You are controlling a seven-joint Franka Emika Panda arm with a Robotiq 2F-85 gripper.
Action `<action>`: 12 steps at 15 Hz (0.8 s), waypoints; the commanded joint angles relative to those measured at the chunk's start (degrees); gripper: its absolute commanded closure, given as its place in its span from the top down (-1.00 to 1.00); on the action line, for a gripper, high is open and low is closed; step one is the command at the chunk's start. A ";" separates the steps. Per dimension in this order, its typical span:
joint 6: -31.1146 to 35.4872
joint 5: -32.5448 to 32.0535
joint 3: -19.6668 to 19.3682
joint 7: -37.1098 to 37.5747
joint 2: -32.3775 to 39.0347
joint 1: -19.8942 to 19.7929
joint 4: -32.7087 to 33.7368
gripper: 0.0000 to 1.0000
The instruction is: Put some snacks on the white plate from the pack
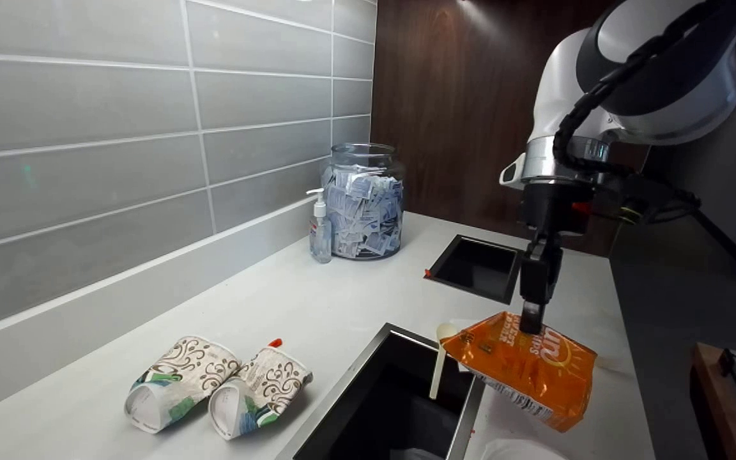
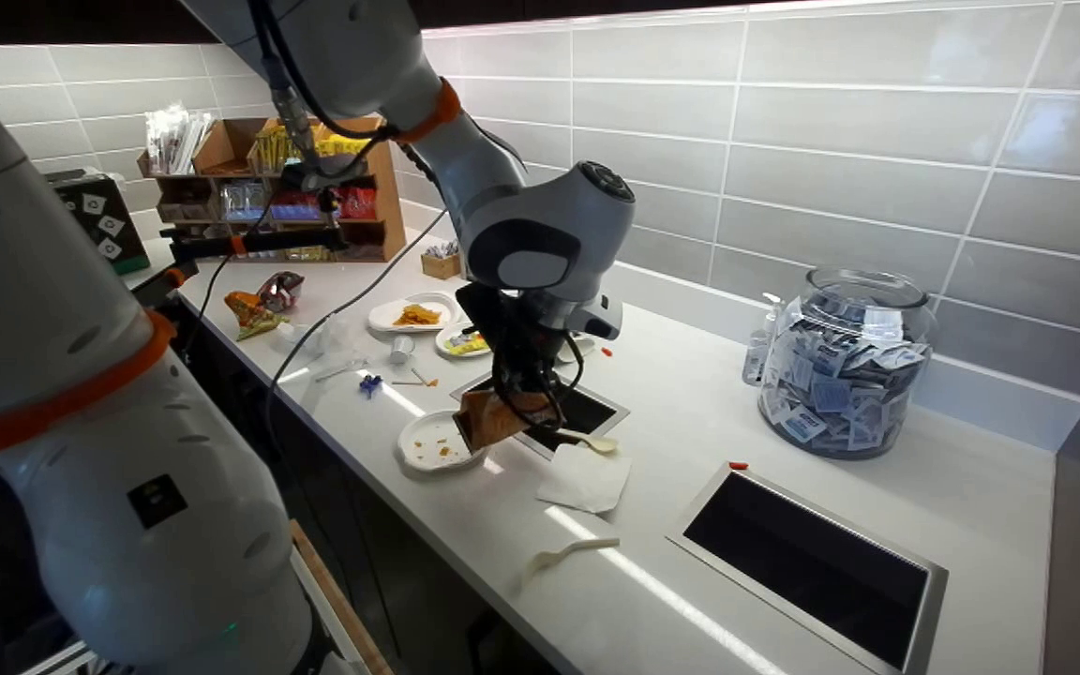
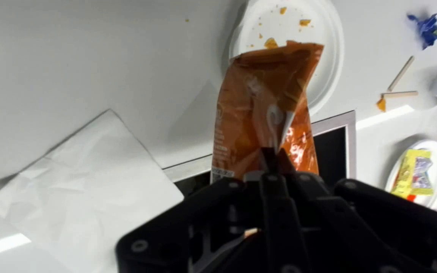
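Note:
My gripper (image 1: 532, 322) is shut on the orange foil pack (image 1: 550, 377), pinching its upper side. The pack hangs tilted above the counter. In the wrist view the fingertips (image 3: 269, 155) sink into a fold of the foil, and the pack's far end lies across the view of the white plate (image 3: 330, 72). Several small orange crumbs and chip pieces (image 3: 305, 22) show on that plate. An exterior view has the plate (image 2: 420, 427) just beside the pack's end (image 2: 493, 417), which overlaps its rim in the picture. What is inside the pack is hidden.
A white napkin (image 2: 587, 476) and a pale spoon (image 2: 596, 441) lie near the pack. Dark framed openings (image 2: 812, 553) are set in the counter. A glass jar (image 1: 368, 211), a pump bottle (image 1: 321, 233) and patterned paper cups (image 1: 183, 377) stand or lie around. Other plates (image 2: 418, 315) hold snacks.

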 commanded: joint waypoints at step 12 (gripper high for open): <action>-1.75 15.62 -0.17 -40.60 -1.13 4.10 -2.60 -0.98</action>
